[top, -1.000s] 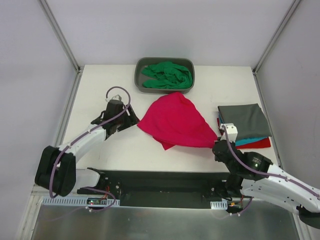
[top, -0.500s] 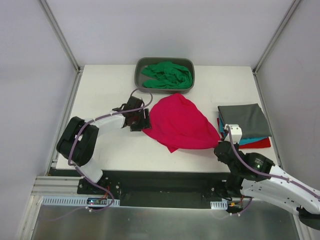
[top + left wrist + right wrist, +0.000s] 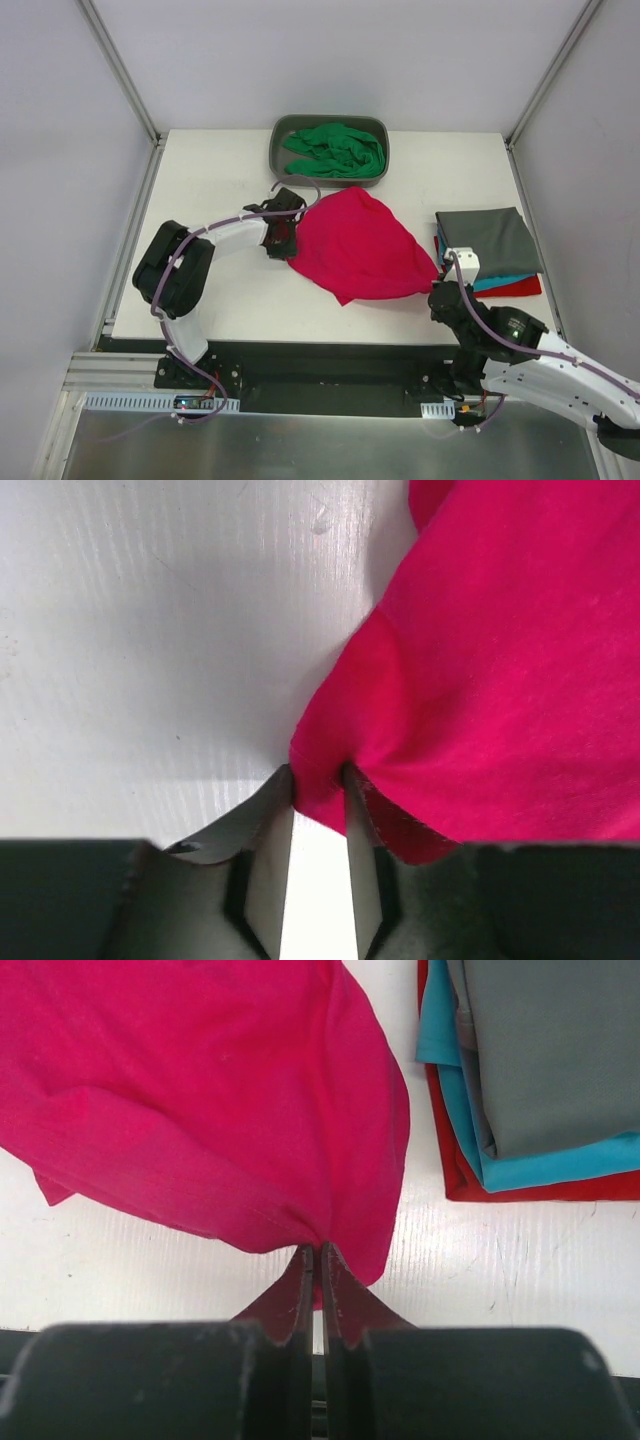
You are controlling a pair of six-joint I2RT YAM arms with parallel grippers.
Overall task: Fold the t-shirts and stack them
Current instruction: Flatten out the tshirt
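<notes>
A crumpled crimson-pink t-shirt (image 3: 360, 250) lies in the middle of the table. At its left edge, my left gripper (image 3: 286, 236) has its jaws closed on a small fold of the cloth (image 3: 318, 775). My right gripper (image 3: 438, 284) is shut on the near right edge of the same shirt (image 3: 318, 1250). A bright green t-shirt (image 3: 335, 150) lies bunched in the tub. At the right lies a folded stack, with a dark grey t-shirt (image 3: 488, 240) on top, then a teal one (image 3: 540, 1165) and a red one (image 3: 540, 1188) below.
The grey plastic tub (image 3: 278, 160) stands at the back centre of the white table (image 3: 200, 180). Metal frame posts rise at the back corners. The black base rail runs along the near edge.
My left arm has come down onto the pink shirt's left edge, and its jaws have closed on the cloth. The right gripper has kept its hold.
</notes>
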